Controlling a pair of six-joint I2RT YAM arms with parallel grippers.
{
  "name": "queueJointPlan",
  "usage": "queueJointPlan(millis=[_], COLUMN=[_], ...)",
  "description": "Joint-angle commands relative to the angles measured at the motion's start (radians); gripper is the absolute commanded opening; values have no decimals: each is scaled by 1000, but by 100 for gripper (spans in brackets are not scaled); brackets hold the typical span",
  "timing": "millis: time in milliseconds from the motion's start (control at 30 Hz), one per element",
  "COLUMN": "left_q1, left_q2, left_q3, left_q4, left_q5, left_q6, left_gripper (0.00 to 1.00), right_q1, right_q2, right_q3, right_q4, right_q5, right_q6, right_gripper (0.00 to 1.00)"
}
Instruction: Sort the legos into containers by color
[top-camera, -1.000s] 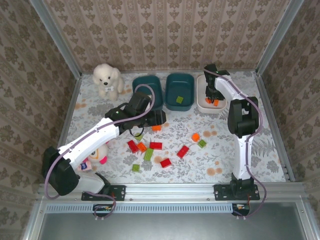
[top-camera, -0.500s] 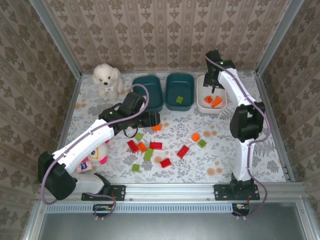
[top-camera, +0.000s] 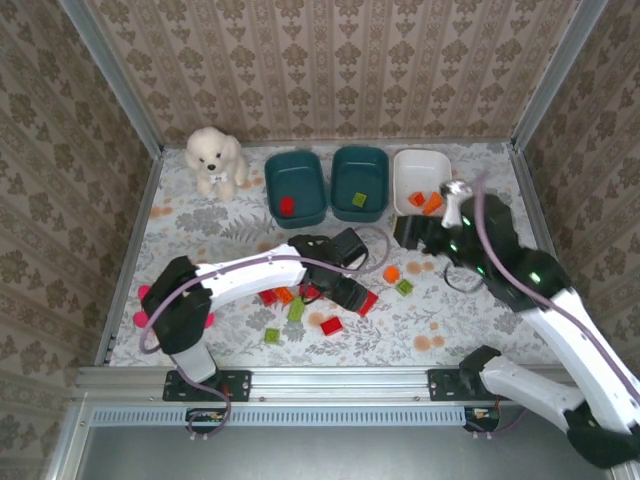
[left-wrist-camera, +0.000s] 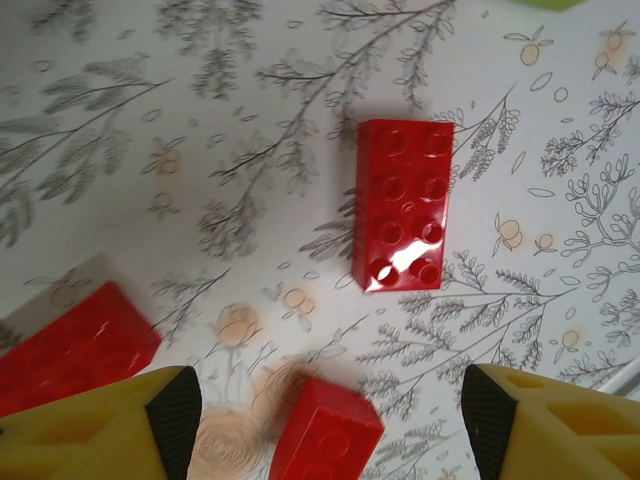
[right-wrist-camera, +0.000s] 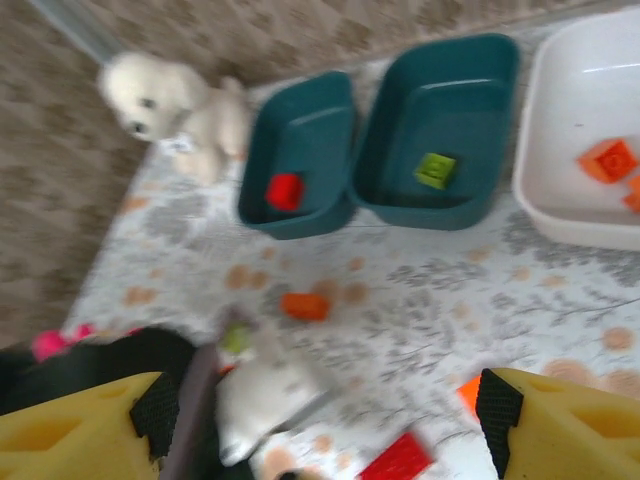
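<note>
Glossy red 8-stud brick (left-wrist-camera: 402, 205), smooth rounded teal tub (right-wrist-camera: 300, 130), blurry, seemingly fluffy dog (right-wrist-camera: 175, 105)

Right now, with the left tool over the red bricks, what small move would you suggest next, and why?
I would probably lower the left tool straight down and close on the small red brick. It is open with that brick lying between its fingers, nearer than the long red brick ahead. The left dark teal tub already holds a red brick.
</note>
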Motion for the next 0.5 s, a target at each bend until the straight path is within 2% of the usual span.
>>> queueJointPlan(millis=[0, 100, 200, 333, 467], left_q1=[-63, -98, -105, -107, -103], left_q2=[70, 147, 202, 258, 302], left_q3=[93, 144, 179, 214, 247], left_q4=[-44, -59, -72, -97, -97], left_q5=[-83, -102, -109, -160, -154], left_q6=[47, 54, 37, 28, 40], left_gripper=[74, 76, 77, 77, 77], right_q1=[12, 11, 11, 10, 10], right_q2=[-123, -176, -169, -172, -170], right_q3=[-30, 14, 56, 58, 50], right_q4=[-96, -172, -220, -205, -203], right_q5=[-20, -1, 2, -9, -24], right_q6=[105, 104, 90, 105, 115], right_gripper=[87, 92, 93, 93, 93])
